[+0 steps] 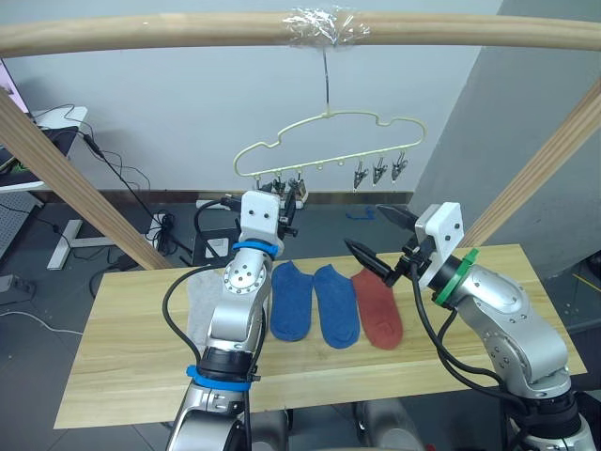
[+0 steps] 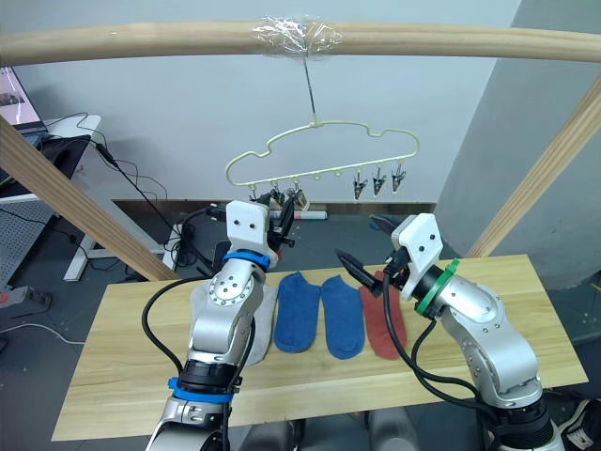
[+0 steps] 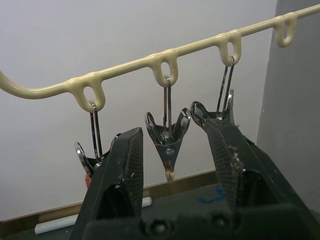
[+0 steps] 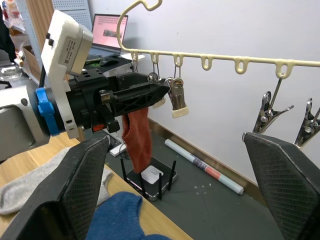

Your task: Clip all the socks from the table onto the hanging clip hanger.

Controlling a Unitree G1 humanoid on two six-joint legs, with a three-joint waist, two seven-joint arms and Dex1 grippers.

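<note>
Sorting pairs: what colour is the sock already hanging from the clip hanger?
Rust red sock, clearest in the right wrist view.

A pale grey wall fills the back of the room, with a darker grey wall angled in on the right. The floor is dark grey, with black cables trailing over it. At the far left stands a white desk with a laptop on it. A white tube lies along the wall's base.
</note>
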